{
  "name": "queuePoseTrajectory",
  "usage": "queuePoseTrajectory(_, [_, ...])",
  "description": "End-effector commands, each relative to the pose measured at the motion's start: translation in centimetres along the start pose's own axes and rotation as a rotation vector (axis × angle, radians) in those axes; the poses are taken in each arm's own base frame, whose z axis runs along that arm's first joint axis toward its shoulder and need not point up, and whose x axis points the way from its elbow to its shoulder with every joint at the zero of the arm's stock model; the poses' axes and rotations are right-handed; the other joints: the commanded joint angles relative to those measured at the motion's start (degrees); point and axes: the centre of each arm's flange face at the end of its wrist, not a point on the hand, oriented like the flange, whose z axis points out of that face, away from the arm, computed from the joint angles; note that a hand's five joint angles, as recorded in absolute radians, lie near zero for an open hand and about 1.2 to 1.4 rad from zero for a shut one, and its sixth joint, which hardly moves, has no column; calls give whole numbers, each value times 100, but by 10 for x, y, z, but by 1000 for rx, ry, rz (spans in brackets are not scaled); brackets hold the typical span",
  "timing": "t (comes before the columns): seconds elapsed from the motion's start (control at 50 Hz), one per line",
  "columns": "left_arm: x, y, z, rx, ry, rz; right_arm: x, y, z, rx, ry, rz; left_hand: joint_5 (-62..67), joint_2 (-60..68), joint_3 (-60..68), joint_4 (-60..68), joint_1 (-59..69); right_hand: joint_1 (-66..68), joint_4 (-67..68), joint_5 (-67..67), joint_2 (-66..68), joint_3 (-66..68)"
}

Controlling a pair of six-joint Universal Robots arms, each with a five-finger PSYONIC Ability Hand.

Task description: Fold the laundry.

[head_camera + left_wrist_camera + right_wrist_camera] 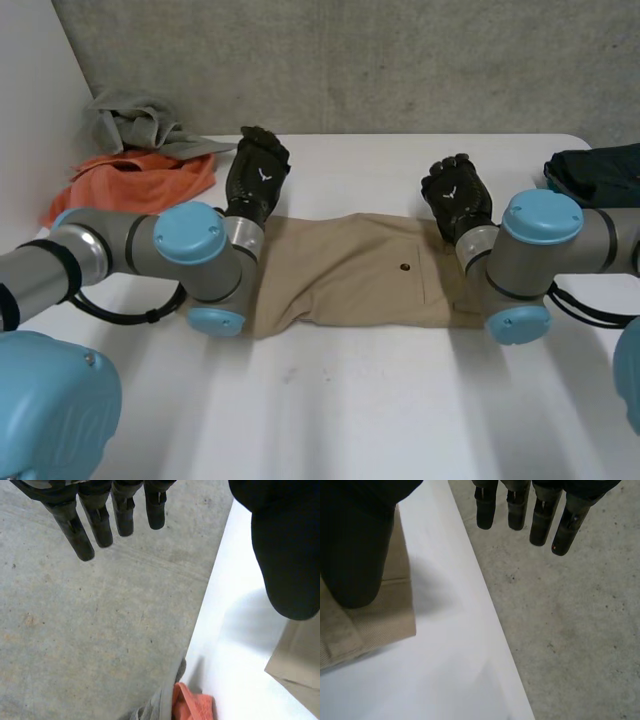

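Tan garment [350, 270]: matt woven cloth, with a fine twill rib in the right wrist view. Counter [380, 400]: white, smooth, faint sheen. Orange cloth [140, 180] and grey cloth [130, 125]: soft, matt, rumpled. Floor [400, 60]: rough speckled concrete. Left hand [257, 170] and right hand [457, 195]: matt black plastic. Arm caps [190, 232]: glossy light-blue plastic.

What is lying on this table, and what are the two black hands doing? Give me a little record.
Table: white table
Piece in the middle: tan trousers, folded flat, button pocket up, lying between the arms
Left hand: open, fingers straight, holds nothing, at the trousers' far left corner
Right hand: open, holds nothing, at the trousers' far right corner
Far left pile: grey cloth on an orange cloth
Right edge: dark garment
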Motion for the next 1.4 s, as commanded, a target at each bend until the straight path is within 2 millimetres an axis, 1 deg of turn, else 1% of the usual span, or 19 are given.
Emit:
queuePoseTrajectory(0.02, [-22,-23,-9,44,-38,-56,38,-24,-13,25,51,184,-290,-247,-257,-223,-127,-148,-345,-381,-269,-232])
queuePoseTrajectory(0.14, [-36,-35,-44,12,9,-129,78,-25,-62,-95,7,409,-290,-247,-257,-223,-127,-148,-345,-381,-269,-232])
queuePoseTrajectory(0.2, [-46,-48,-69,6,40,-192,75,-18,-81,-184,-80,473,-290,-247,-257,-223,-127,-148,-345,-381,-269,-232])
queuePoseTrajectory(0.3, [-53,-51,-109,-32,91,-315,41,0,-118,-337,-310,577,-290,-247,-257,-223,-127,196,-1,-37,76,112])
queuePoseTrajectory(0.5, [-44,-60,-139,-42,153,-389,24,18,-116,-325,-332,593,-290,-247,-257,-223,-127,1389,1193,1157,1269,1305])
queuePoseTrajectory(0.56, [-43,-58,-140,-50,159,-387,18,25,-108,-310,-317,580,-290,-247,-257,-223,-127,2899,2702,2666,2779,2815])
queuePoseTrajectory(0.64, [-43,-57,-140,-53,157,-387,17,29,-101,-285,-292,562,-290,-247,-257,-223,-127,6846,6649,6613,6725,6762])
queuePoseTrajectory(0.76, [-47,-58,-139,-46,147,-388,30,38,-101,-305,-249,550,-290,-247,-257,-223,-127,6852,6655,6619,6731,6768])
queuePoseTrajectory(0.86, [-52,-59,-137,-43,133,-387,58,36,-111,-307,-199,493,-290,-247,-257,-223,-127,6852,6655,6619,6731,6768])
queuePoseTrajectory(0.96, [-61,-60,-141,-43,123,-390,96,56,-122,-369,-138,314,-290,-247,-257,-223,-127,6852,6655,6619,6731,6768])
queuePoseTrajectory(1.04, [-68,-59,-144,-46,109,-392,104,60,-121,-365,-151,144,-290,-247,-257,-223,-127,6852,6655,6619,6731,6768])
queuePoseTrajectory(1.08, [-70,-57,-145,-53,104,-391,104,56,-121,-345,-160,88,-290,-247,-257,-223,-127,6852,6655,6619,6731,6768])
queuePoseTrajectory(1.18, [-75,-57,-145,-52,93,-393,75,-25,-117,-53,-231,-63,-290,-247,-257,-223,-127,6852,6655,6619,6731,6768])
queuePoseTrajectory(1.24, [-78,-56,-144,-52,82,-392,56,-59,-121,101,-270,-90,-290,-247,-257,-223,-127,6852,6655,6619,6731,6768])
queuePoseTrajectory(1.26, [-81,-56,-143,-50,72,-393,40,-80,-125,209,-313,-98,-290,-247,-257,-223,-127,6852,6655,6619,6731,6768])
queuePoseTrajectory(1.3, [-83,-57,-142,-48,66,-393,24,-94,-129,309,-358,-104,-290,-247,-257,-223,-127,6852,6655,6619,6731,6768])
queuePoseTrajectory(1.32, [-84,-57,-142,-47,63,-393,3,-105,-134,399,-416,-105,-290,-247,-257,-223,-127,6852,6655,6619,6731,6768])
queuePoseTrajectory(1.34, [-87,-57,-139,-43,51,-396,-21,-111,-139,472,-480,-98,-290,-247,-257,-223,-127,6852,6655,6619,6731,6768])
queuePoseTrajectory(1.4, [-91,-57,-137,-42,39,-405,-52,-125,-146,563,-565,-77,-290,-247,-257,-223,-127,6852,6655,6619,6731,6768])
